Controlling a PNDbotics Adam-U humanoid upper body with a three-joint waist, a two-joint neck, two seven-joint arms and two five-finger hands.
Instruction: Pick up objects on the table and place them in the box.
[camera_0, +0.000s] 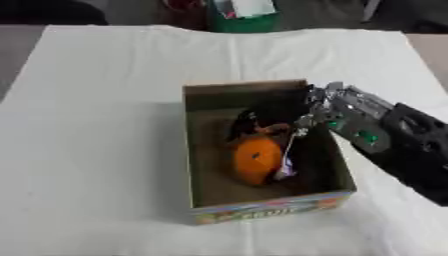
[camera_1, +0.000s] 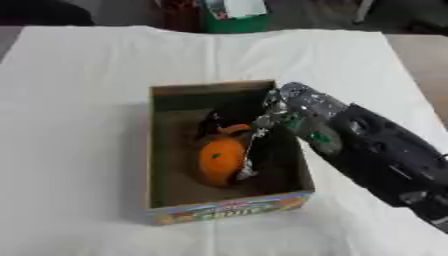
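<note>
Where both views match, right robot hand (camera_0: 328, 107) over box (camera_0: 262, 212), orange object (camera_0: 256, 160) inside, grip unclear.

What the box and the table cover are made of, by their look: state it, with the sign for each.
Box: apparently cardboard, matte brown inner walls, thin straight edges, colourful print on its front face. Table cover: probably white cloth or paper sheeting, matte, with faint fold creases; which one cannot be told.
</note>
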